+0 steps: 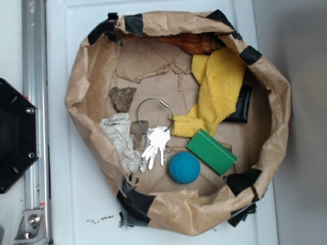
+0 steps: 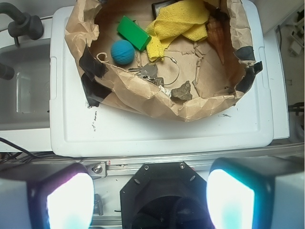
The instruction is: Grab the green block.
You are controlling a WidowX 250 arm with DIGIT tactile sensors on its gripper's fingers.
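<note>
Wrist: green block (image 2: 134, 32) far beyond tool (image 2: 148, 200)

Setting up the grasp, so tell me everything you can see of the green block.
The green block is a flat rectangular slab, solid green with plain smooth faces and paler edges. It lies flat and diagonal on the floor of the crumpled brown paper bag, beside the teal-blue ball; whether they touch is unclear. One end meets or slips just under the yellow cloth. Nothing rests on it. The gripper is far from it, outside the bag, its jaws spread.
</note>
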